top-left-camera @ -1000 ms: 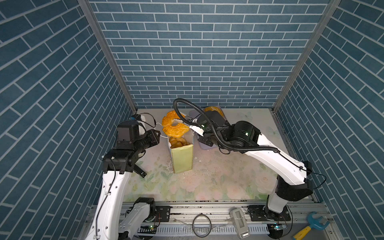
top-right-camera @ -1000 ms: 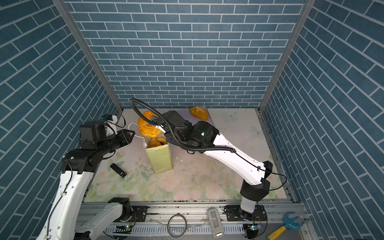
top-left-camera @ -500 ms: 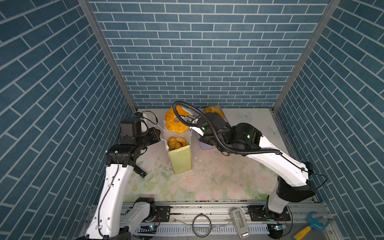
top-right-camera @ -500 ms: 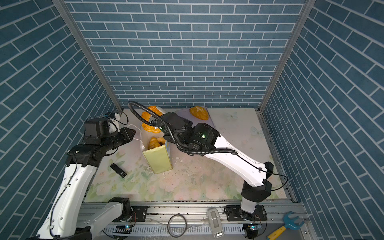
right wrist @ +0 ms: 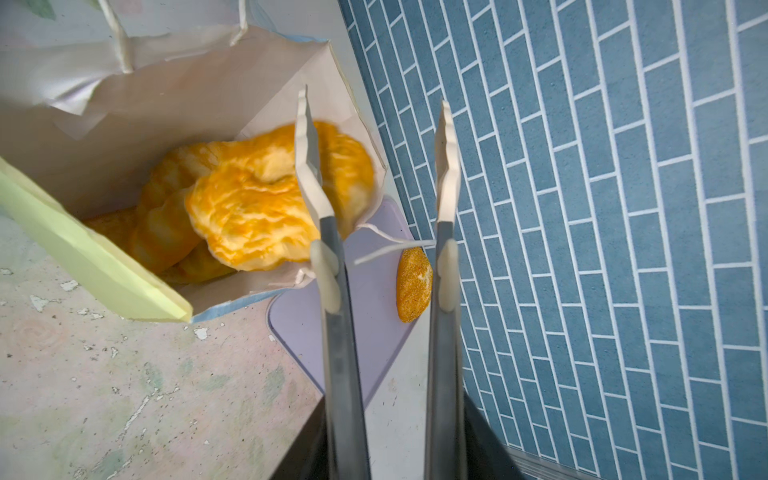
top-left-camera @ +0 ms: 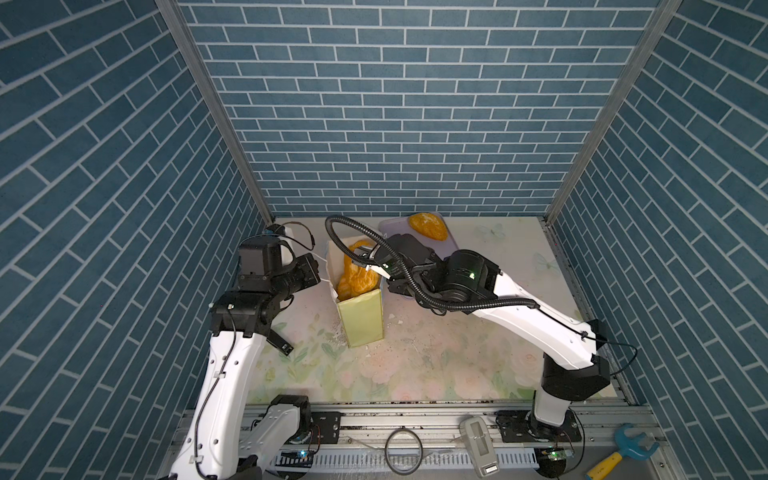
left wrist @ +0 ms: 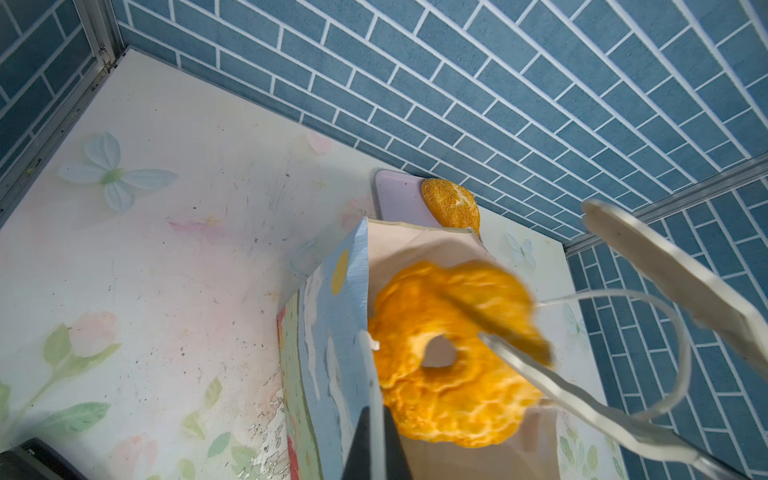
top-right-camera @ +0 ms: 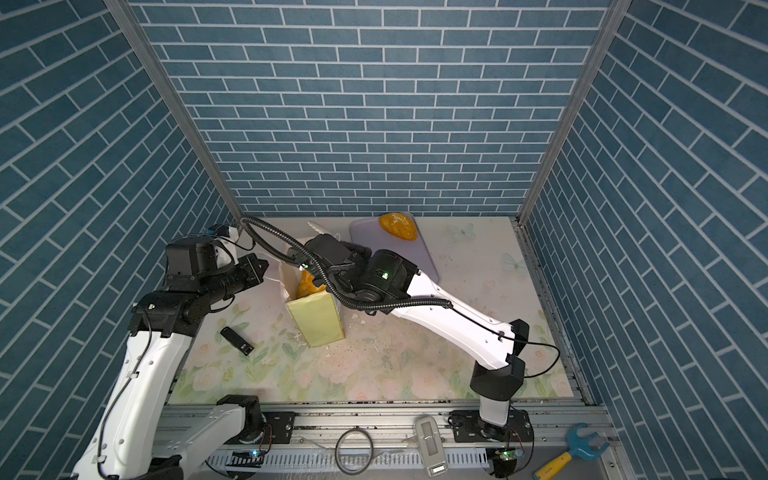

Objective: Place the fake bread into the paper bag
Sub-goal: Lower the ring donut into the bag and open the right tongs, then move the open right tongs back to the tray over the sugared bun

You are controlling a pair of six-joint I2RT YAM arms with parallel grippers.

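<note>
While the left claw (left wrist: 374,415) pinches the cord handle of the paper bag (top-left-camera: 360,320) and the right claw (right wrist: 374,97) stands spread, we find the ring bun (left wrist: 457,399) in its mouth. We advise lifting clear of the cord handle (right wrist: 395,245).

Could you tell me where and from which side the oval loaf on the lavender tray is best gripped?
Probably across its narrow middle, from above: the oval loaf lies flat at the far corner of the lavender tray, close to the wall, leaving little room behind it.
</note>
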